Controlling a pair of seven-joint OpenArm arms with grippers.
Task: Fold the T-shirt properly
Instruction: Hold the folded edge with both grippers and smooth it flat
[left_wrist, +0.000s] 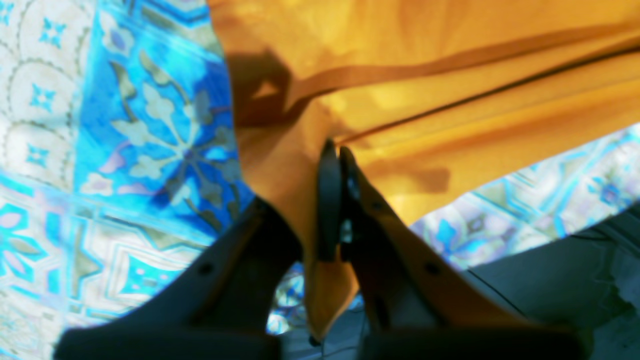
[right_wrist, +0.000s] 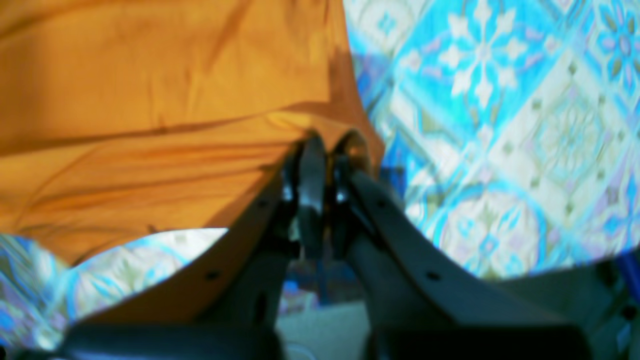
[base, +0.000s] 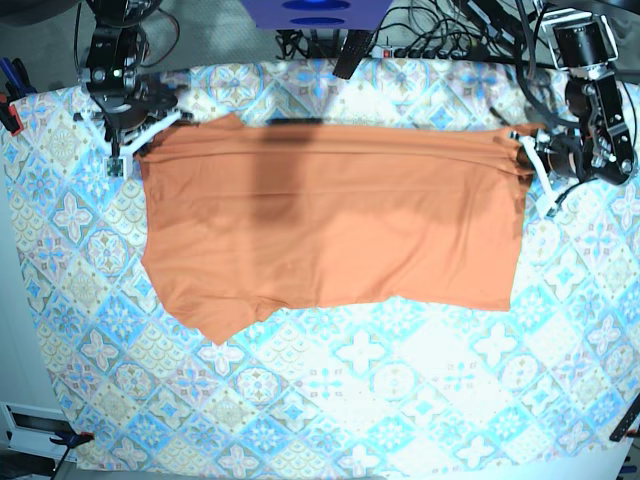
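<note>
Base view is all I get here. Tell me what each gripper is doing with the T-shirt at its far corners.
Observer: In the left wrist view, the left gripper is shut on the T-shirt, with a fold of orange cloth pinched between its jaws and hanging down past them.
Operator: Report the other side.
Observer: In the right wrist view, the right gripper is shut on the T-shirt too, clamped on a bunched edge.
Operator: Say whether the cloth is off the table there.
Observer: In the right wrist view, the tablecloth shows below the shirt's sagging edge, so that part is lifted; how high I cannot tell.
</note>
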